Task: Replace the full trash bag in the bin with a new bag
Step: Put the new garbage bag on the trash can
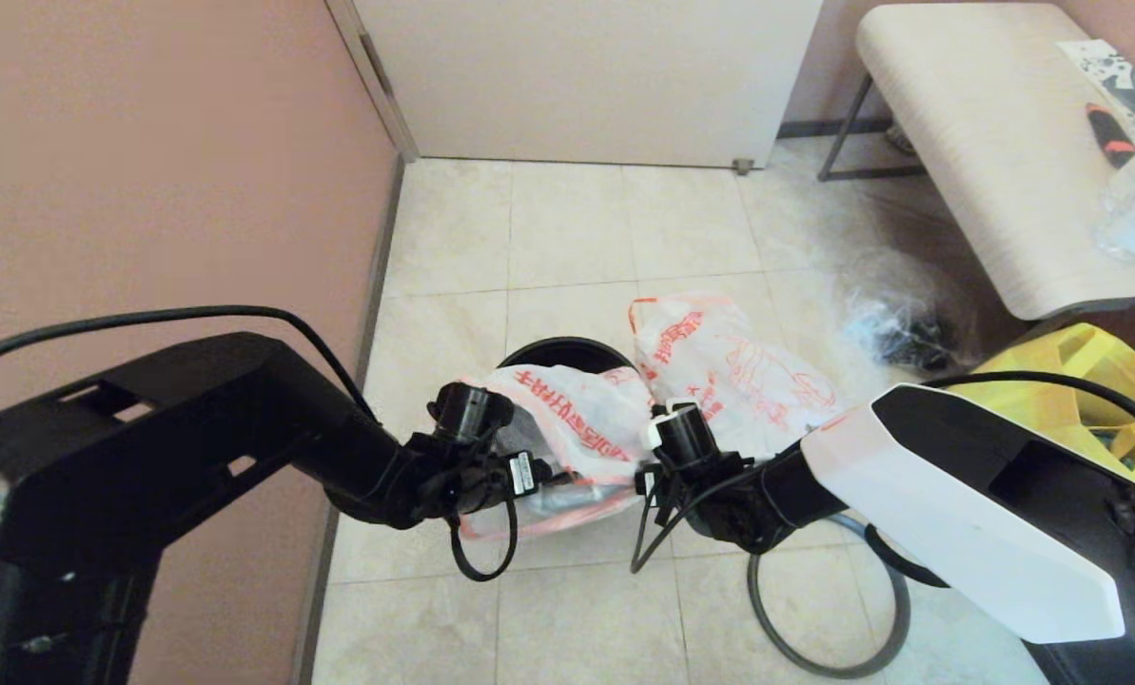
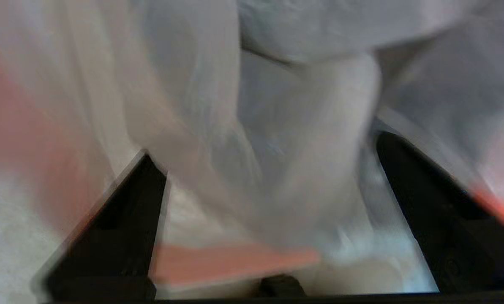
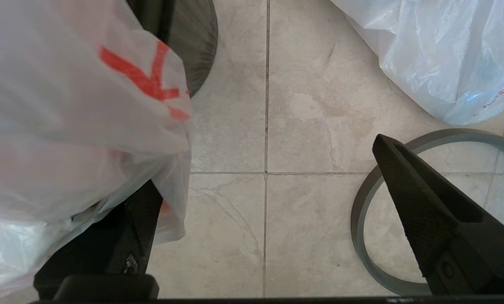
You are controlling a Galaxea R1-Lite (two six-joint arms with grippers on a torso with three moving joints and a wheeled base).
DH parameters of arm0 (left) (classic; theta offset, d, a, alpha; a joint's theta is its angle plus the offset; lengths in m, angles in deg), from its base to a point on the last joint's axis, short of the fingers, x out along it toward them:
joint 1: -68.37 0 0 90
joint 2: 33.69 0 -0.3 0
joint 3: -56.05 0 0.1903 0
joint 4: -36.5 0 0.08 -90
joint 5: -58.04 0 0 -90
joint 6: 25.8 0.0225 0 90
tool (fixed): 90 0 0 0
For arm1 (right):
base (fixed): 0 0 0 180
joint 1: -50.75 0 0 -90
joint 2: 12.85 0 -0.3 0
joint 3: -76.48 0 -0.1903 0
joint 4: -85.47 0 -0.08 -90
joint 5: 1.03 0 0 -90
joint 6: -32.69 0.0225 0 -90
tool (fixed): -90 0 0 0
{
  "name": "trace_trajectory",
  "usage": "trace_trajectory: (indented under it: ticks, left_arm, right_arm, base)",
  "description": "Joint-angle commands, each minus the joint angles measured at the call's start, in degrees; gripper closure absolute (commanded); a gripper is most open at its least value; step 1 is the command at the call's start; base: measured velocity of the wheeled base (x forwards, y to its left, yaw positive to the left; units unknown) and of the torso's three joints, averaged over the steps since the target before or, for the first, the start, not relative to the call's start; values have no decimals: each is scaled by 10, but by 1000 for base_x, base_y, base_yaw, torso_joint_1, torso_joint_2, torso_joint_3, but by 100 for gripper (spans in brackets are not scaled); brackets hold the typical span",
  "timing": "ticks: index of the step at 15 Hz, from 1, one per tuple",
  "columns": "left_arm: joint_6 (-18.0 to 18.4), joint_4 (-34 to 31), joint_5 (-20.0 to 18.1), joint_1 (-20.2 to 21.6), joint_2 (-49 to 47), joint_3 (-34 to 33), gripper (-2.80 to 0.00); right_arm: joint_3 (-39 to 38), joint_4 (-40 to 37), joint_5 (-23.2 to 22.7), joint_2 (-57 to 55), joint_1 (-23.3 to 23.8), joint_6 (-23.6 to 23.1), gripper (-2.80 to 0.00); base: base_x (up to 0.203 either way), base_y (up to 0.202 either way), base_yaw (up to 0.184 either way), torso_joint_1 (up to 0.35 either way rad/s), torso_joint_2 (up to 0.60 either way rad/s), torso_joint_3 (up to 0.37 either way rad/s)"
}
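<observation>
New bag (image 1: 577, 428) hangs crumpled just on the robot's side of the bin (image 1: 567, 350), stretched crosswise so its long axis runs left to right along the bin's near wall, with its red lettering slanting across the film. The left claw (image 2: 264, 145) is buried in the end of it left of the bin; the fingers stand apart with loose film between and around them, pinching nothing that can be made out. The right claw (image 3: 262, 141) hangs at the other end, spread wide over bare floor (image 3: 311, 105), with the film draped over one finger. A grey hoop (image 3: 357, 223) lies flat on the tiles, nearer than the bin and to its right. The bin stands upright, its dark mouth showing beyond the film. Right of the bin sits the full trash bag (image 1: 729, 371), its handle loop up beside the bin's rim and its bulk running away to the right. Farther right lie a clear plastic bag (image 1: 895, 328) and a yellow tote (image 1: 1081, 381), under a pale counter (image 1: 986, 143).
</observation>
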Motion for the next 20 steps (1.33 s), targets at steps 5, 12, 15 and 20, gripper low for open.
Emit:
trace_trajectory:
  ticks: [5,12,15,20]
  left_arm:
    - [-16,-12,9,4,-37,39,0]
    - [-19,-10,9,8,13,-35,0]
    - [-27,-2,9,38,48,-103,0]
    - [-32,64,-20,77,45,-169,0]
  right_arm:
    - [1,2,-1,6,-4,-2,-280]
    - [4,2,-5,29,-39,-13,-280]
    - [7,1,-5,28,-93,-24,-280]
    - [23,-4,-2,3,-124,-69,-280]
  base:
    - [0,0,0,0,0,0]
    - [0,0,0,0,0,0]
    - [0,0,0,0,0,0]
    - [0,0,0,0,0,0]
